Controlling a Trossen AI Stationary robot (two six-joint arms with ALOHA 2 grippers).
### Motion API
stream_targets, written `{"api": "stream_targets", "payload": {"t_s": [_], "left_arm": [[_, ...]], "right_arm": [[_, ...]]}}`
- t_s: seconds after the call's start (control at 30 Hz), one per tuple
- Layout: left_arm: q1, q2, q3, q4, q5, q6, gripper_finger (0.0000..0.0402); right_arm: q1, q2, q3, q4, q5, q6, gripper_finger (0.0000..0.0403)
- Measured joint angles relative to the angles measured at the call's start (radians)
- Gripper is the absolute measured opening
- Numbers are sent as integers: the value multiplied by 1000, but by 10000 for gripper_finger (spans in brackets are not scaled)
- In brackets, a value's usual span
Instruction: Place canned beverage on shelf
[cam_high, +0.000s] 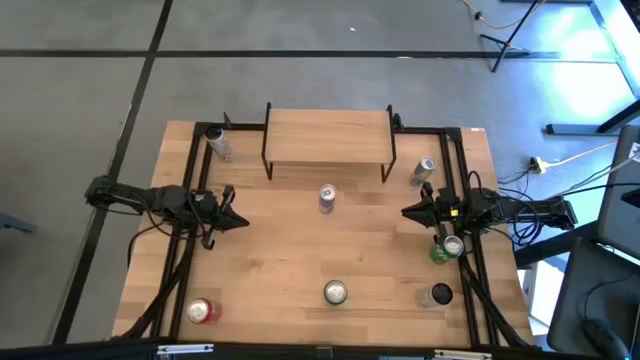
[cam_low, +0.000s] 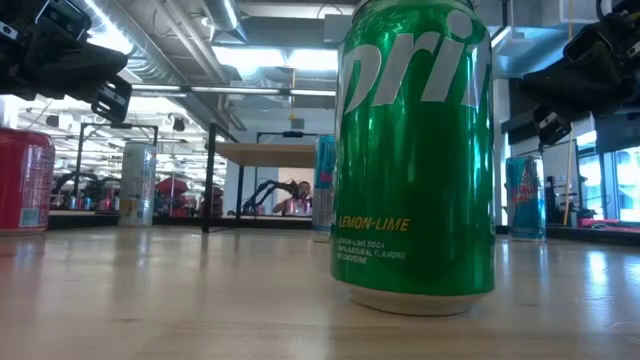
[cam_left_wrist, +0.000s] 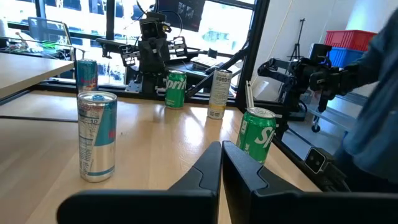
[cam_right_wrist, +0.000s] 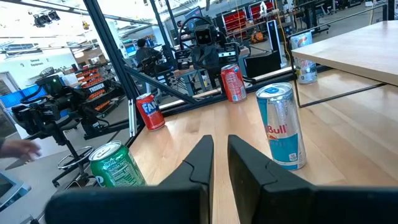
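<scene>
The shelf (cam_high: 328, 135), a light wood plank on thin black legs, stands at the table's far middle with nothing on top; it also shows in the low view (cam_low: 265, 155). A Red Bull can (cam_high: 327, 198) stands upright on the table in front of it, midway between my grippers. A green Sprite can (cam_high: 335, 292) stands upright near the front edge and fills the low view (cam_low: 415, 150). My left gripper (cam_high: 240, 222) is at the left and my right gripper (cam_high: 408, 211) at the right. Both hover level, shut and empty, pointing toward the table's middle.
Other upright cans: a silver one at the far left (cam_high: 217, 143), one at the far right (cam_high: 425, 170), a green one (cam_high: 447, 248) under my right arm, a pale one with a dark top (cam_high: 437, 295) at the near right, a red one (cam_high: 203, 311) at the near left.
</scene>
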Motion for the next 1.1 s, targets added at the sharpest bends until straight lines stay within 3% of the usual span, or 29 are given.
{"api": "stream_targets", "payload": {"t_s": [0.33, 0.5, 0.77, 0.9, 1.1], "left_arm": [[0, 0, 0, 0, 0, 11, 6], [0, 0, 0, 2, -14, 103, 6], [0, 0, -1, 12, -46, 81, 6], [0, 0, -1, 147, -101, -29, 6], [0, 0, -1, 403, -234, -131, 6]], "right_arm": [[0, 0, 0, 0, 1, 0, 35], [0, 0, 0, 9, 85, 0, 35], [0, 0, -1, 41, 123, 1, 35], [0, 0, -1, 112, 158, 21, 35], [0, 0, -1, 164, 302, 132, 35]]}}
